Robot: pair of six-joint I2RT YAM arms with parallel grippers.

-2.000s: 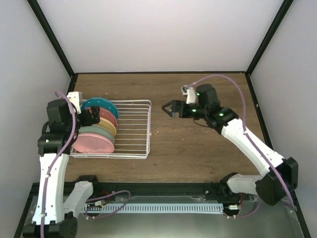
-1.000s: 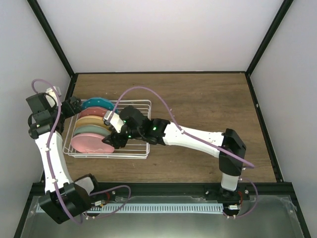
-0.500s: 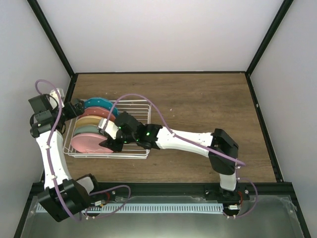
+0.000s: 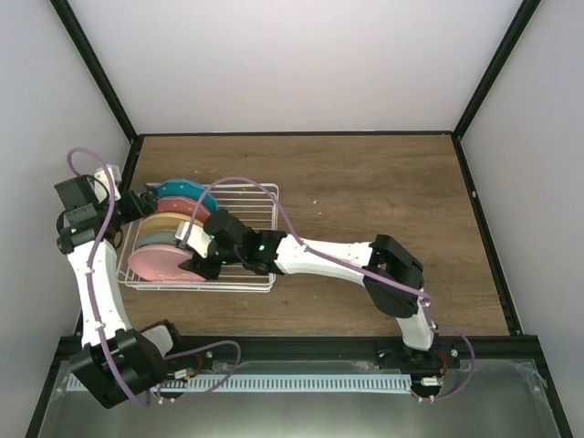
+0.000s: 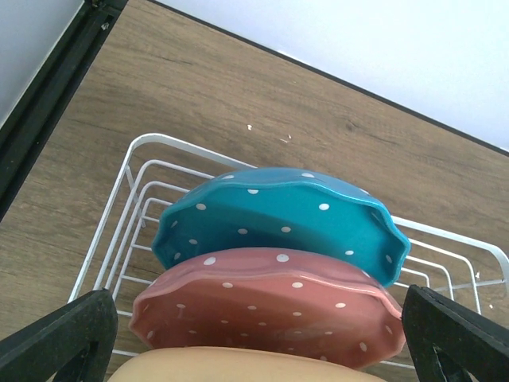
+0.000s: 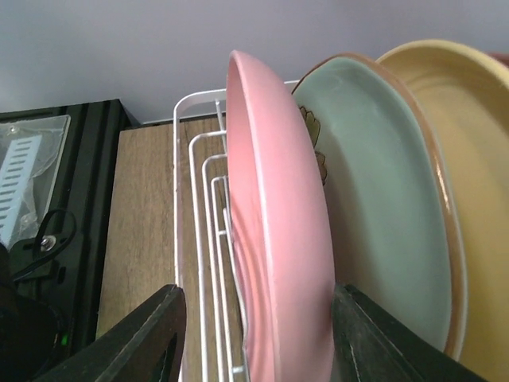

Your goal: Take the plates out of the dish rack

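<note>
The white dish rack (image 4: 255,239) holds several plates on edge, from back to front: teal dotted (image 4: 182,191), salmon dotted (image 4: 179,207), orange-yellow (image 4: 164,224), mint (image 4: 157,240) and pink (image 4: 153,264). My right gripper (image 4: 193,260) straddles the pink plate (image 6: 274,199) from the right; one finger (image 6: 382,338) sits against its mint-facing side, the other (image 6: 135,338) stands clear of it, so the jaws are open. At the rack's back left end my left gripper (image 4: 141,203) is wide open over the salmon plate (image 5: 270,302), with the teal plate (image 5: 278,215) beyond.
The rack stands close to the black frame post (image 4: 128,173) on the left. Its right half (image 4: 260,210) holds only bare wires. Brown tabletop (image 4: 383,192) stretches to the right. The right arm lies across the rack's front right corner.
The right arm has swung from mid-table to the rack's front, reached the pink plate and narrowed its jaws around it. The left gripper has pulled back to the rack's far left end.
</note>
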